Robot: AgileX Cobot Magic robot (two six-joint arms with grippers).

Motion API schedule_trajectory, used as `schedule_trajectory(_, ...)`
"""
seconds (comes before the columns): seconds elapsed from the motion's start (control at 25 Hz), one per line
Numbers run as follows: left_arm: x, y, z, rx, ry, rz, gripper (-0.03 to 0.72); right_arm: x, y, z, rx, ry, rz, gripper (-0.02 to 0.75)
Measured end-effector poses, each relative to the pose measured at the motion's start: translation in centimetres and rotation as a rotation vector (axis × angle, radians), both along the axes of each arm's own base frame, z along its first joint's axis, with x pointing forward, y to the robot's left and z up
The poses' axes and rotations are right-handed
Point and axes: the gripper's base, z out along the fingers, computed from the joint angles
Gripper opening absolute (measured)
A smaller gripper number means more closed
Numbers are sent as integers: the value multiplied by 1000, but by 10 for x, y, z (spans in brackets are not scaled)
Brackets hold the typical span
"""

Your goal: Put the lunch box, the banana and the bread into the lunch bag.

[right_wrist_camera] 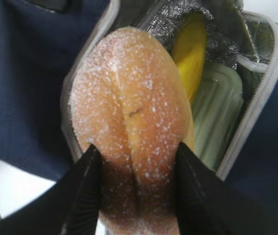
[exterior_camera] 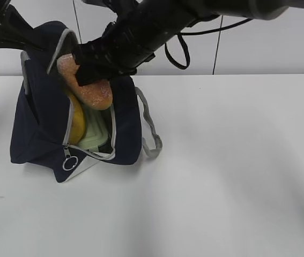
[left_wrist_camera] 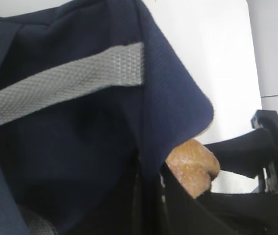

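R gripper holds 1 bread at the open mouth of 1 lunch bag.
Jaws narrow, clamped on the roll's sides. Inside bag: 1 banana and 1 lunch box, touching, banana to its left. L gripper at bag's top flap; jaws shut. 2 grey handles, 1 ring pull. Bag on white table.

Golden bread above open navy lunch bag holding banana, lunch box.
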Motion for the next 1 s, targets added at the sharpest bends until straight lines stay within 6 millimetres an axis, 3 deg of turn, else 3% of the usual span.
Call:
schedule_trajectory(0.16, 0, 0, 0, 0, 0, 0, -17, 8, 5, -15, 34, 41, -57, 340)
schedule_trajectory(0.32, 0, 0, 0, 0, 0, 0, -17, 14, 12, -32, 59, 68, -83, 494)
schedule_trajectory(0.4, 0, 0, 0, 0, 0, 0, -17, 15, 14, -34, 60, 60, -84, 580)
schedule_trajectory(0.48, 0, 0, 0, 0, 0, 0, -17, 17, 14, -30, 68, 47, -83, 616)
schedule_trajectory(0.8, 0, 0, 0, 0, 0, 0, -17, 21, 16, -13, 78, -21, -74, 631)
schedule_trajectory(1.0, 0, 0, 0, 0, 0, 0, -17, 23, 2, 0, -13, 12, -30, 598)
